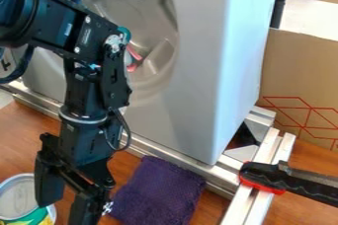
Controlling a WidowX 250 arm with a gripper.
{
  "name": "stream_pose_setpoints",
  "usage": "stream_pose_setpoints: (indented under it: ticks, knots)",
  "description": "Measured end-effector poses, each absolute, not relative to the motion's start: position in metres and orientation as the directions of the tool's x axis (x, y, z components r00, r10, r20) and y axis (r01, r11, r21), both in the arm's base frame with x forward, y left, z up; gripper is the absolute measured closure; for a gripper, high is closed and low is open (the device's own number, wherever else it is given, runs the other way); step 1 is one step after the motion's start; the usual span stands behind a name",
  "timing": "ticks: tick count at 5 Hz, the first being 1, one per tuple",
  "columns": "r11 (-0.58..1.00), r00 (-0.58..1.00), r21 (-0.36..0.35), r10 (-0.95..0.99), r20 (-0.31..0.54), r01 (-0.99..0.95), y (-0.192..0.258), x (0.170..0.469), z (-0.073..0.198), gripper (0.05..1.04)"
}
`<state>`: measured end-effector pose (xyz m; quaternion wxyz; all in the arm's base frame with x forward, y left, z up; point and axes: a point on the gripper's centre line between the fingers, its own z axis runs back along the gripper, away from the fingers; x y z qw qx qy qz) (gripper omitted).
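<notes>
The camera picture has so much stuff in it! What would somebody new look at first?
Probably the big black robot arm, coming down the left side, with its gripper open near the bottom edge. Next might be the bright purple cloth on the wooden table, bottom middle, and the big pale grey box standing behind it. The black-and-red clamp at the lower right stands out too.

Purple cloth point(158, 193) below the plain pale grey appliance point(208, 71); beneath both, brown wood-grain table point(316, 167). Right of the appliance, tan cardboard point(300, 66) with red crossing lines and a black-and-red handle point(264, 176).
</notes>
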<state>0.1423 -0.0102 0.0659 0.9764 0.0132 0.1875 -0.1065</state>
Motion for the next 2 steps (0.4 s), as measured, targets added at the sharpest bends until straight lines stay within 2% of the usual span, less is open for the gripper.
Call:
stream_pose_setpoints:
  ticks: [1,2]
  knots:
    - [0.977,0.903,-0.017,-0.201,-0.380,0.211,-0.010,0.140,0.063,0.083]
    - [0.977,0.913,-0.038,-0.209,-0.349,0.209,-0.011,0.137,0.052,0.083]
